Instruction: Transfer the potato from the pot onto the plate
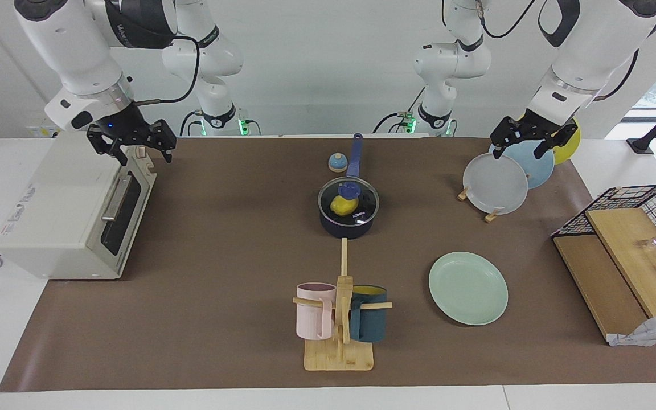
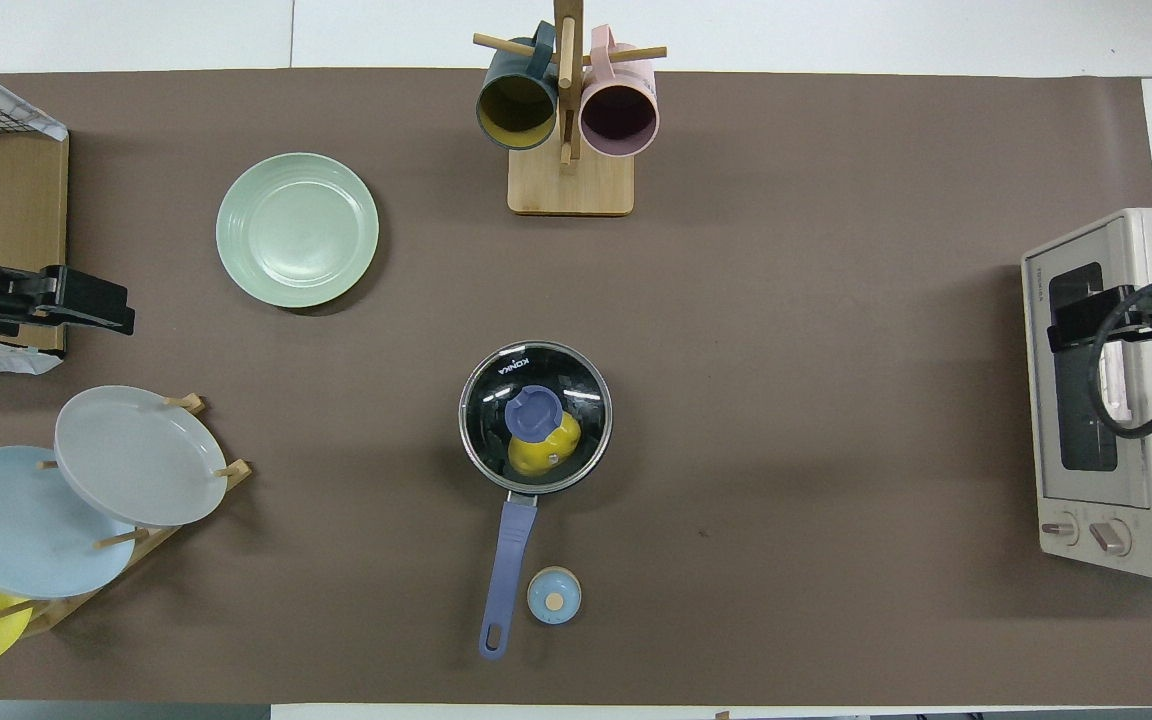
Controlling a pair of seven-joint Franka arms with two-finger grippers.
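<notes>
Your potato (image 1: 340, 205) sits inside the pot (image 1: 348, 223), under a glass lid (image 1: 349, 200) with a blue knob, in the middle of the table (image 1: 220, 245). Both arms are well apart from it. The right end effector (image 1: 131, 140) hangs over the near corner of the toaster oven (image 1: 72, 210), so the pot lies out toward the table's centre from it. The left end effector (image 1: 524, 138) hovers above the racked plates (image 1: 496, 183), and the pot lies toward the centre from it too. Neither looks clearly nearer. Both have their fingers spread wide and hold nothing, touching nothing.

The pot's handle (image 2: 506, 570) points straight back at the robots. The plate (image 1: 468, 288) lies on the left arm's side, so judge the lid first, then the lift.
</notes>
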